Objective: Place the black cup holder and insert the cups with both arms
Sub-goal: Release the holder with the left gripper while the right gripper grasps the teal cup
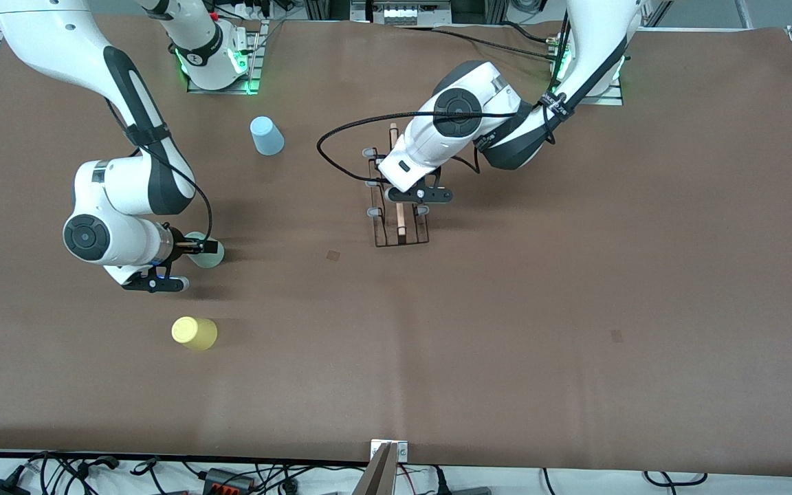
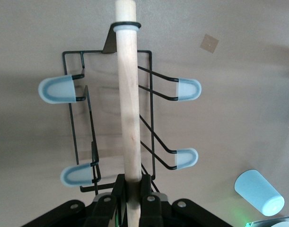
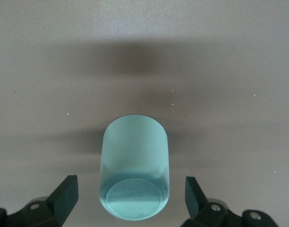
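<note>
Wirework of the black cup holder [image 1: 399, 206] looks light, left end effector [image 2: 132, 191] clamped on its wooden rod [image 2: 129, 94], while right end effector [image 3: 130, 198] straddles, apart, the slippery mint green cup [image 3: 135, 170].

Brown-covered table [image 1: 575, 309] is carrying black cup holder [image 1: 399, 206] mid-table, blue cup [image 1: 267, 135] toward the bases, mint cup [image 1: 205, 249] and yellow cup [image 1: 194, 333] sitting nearer the camera.

The black cup holder [image 1: 399, 206], a wire rack with wooden rod and grey-tipped pegs, stands mid-table. Toward the right arm's end stand three inverted cups: blue cup [image 1: 267, 135] farther than the holder, mint cup [image 1: 206, 250] and yellow cup [image 1: 194, 333] nearer.
</note>
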You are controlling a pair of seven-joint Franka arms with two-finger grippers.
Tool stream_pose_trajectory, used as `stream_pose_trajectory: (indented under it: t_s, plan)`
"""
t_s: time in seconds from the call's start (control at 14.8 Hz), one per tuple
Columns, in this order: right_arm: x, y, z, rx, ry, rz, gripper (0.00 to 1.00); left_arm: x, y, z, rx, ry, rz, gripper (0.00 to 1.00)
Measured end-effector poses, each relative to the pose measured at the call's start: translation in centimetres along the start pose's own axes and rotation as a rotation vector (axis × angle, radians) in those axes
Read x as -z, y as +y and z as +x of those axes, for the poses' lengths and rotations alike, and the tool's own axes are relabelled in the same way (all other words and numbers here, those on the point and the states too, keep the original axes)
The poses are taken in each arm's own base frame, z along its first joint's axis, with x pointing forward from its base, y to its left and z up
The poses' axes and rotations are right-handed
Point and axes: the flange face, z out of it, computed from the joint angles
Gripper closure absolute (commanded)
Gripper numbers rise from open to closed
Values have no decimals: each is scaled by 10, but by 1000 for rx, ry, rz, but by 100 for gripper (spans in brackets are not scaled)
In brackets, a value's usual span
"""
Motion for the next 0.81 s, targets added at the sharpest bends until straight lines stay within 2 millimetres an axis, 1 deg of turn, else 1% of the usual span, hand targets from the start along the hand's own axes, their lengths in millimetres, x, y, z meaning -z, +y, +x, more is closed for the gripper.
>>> stream_pose_trajectory:
  t_s: [0.27, 0.47, 0.54, 0.61, 0.68, 0.74, 0.81]
  plan:
    - [-5, 0, -1, 0, 9, 1, 0, -1, 1, -2, -3, 0, 1, 98]
    - [-8, 0, -2, 0, 10, 1, 0, -2, 2, -3, -6, -1, 2, 94]
    - [-8, 0, -2, 0, 11, 2, 0, -2, 3, -4, -8, -1, 3, 91]
    - [-9, 0, -2, 0, 12, 2, 3, -3, 4, -5, -9, -2, 4, 75]
    - [-9, 0, -2, 0, 13, 2, 7, -4, 4, -6, -12, -3, 4, 71]
    - [-9, 0, -2, 0, 13, 2, 14, -4, 5, -7, -14, -4, 5, 60]
    - [-9, 0, -2, 1, 13, 2, 18, -5, 6, -8, -14, -5, 5, 56]
